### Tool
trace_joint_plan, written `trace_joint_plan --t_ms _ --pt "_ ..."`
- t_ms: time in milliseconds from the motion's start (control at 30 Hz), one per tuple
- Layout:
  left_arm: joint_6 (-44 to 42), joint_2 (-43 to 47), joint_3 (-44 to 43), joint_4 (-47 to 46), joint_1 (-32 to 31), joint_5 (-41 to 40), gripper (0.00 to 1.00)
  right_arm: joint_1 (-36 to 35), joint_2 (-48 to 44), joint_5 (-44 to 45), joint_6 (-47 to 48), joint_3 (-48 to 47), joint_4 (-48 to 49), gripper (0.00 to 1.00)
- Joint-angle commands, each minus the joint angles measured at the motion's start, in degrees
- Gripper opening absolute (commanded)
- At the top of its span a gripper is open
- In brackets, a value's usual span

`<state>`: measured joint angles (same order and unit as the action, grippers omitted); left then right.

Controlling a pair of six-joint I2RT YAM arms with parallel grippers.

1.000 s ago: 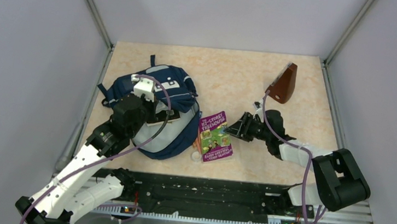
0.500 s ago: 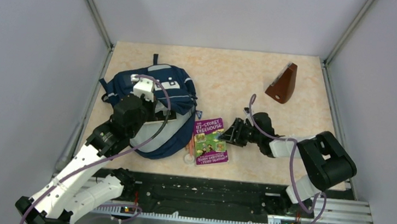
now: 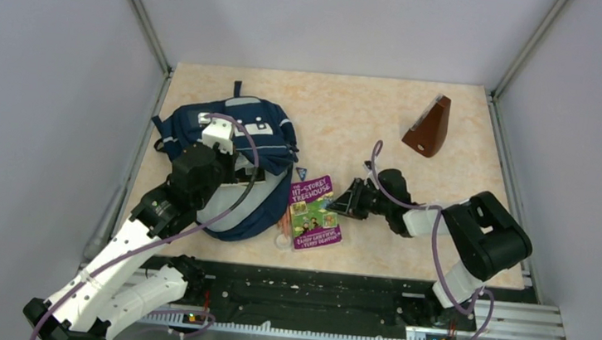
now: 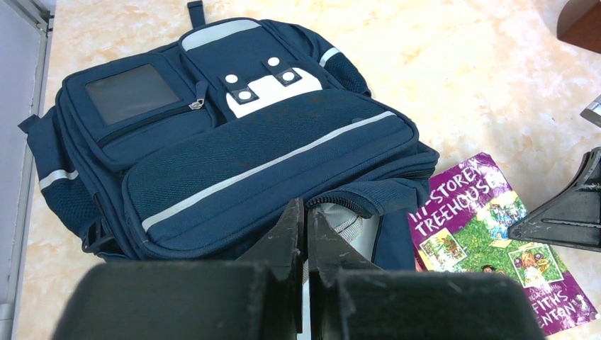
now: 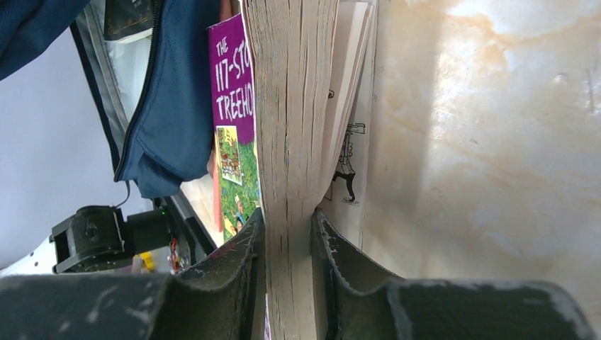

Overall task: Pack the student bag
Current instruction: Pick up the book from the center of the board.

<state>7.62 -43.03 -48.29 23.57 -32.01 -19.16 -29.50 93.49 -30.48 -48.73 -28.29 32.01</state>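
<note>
The student bag (image 3: 236, 122), navy with grey stripes, lies flat at the left with its pale-lined mouth open toward the near edge. My left gripper (image 3: 234, 179) is shut on the rim of that mouth; in the left wrist view its tips (image 4: 305, 209) meet at the bag's (image 4: 234, 142) zipper edge. My right gripper (image 3: 353, 200) is shut on the right edge of a purple "Treehouse" book (image 3: 314, 213) lying just right of the bag's mouth. In the right wrist view the gripper (image 5: 287, 219) clamps the page block (image 5: 290, 106), with the bag (image 5: 170, 106) beyond.
A brown wedge-shaped object (image 3: 428, 128) stands at the back right. A small blue scrap (image 3: 302, 172) lies between bag and book. Something orange-pink (image 3: 283, 233) pokes out beside the book's left edge. Grey walls enclose the table on three sides.
My right gripper has slid the book leftward, closer to the bag's mouth. My left gripper has stayed on the bag's rim.
</note>
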Motion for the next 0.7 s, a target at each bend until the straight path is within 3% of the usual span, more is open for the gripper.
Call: trace_joint_plan --t_ms 0,167,467,500,600,667 --pt "1.3 0.4 -0.7 -6.6 -0.2 1.7 0.00 -2.7 -1.3 -1.9 -1.1 -2.5 5.3 0.00" --pt "1.3 0.6 -0.7 -6.6 -0.3 1.4 0.00 -2.7 -9.5 4.8 0.1 -1.0 2.9 0.00" --pt "0.5 1.2 -0.7 -6.4 -0.3 2.3 0.00 -2.7 -32.1 18.9 8.9 -1.6 -12.9 0.00" --pt "0.1 1.4 -0.9 -6.4 -0.3 2.6 0.09 -2.7 -34.3 19.7 9.7 -2.0 -14.2 0.00" --pt "-0.2 2.4 -1.4 -6.5 -0.3 3.3 0.49 -2.7 -40.5 20.9 11.6 -2.9 -16.3 0.00" --pt "0.8 3.2 -2.2 -6.4 -0.3 6.0 0.68 -2.7 -43.8 20.9 12.9 -3.3 -16.0 0.00"
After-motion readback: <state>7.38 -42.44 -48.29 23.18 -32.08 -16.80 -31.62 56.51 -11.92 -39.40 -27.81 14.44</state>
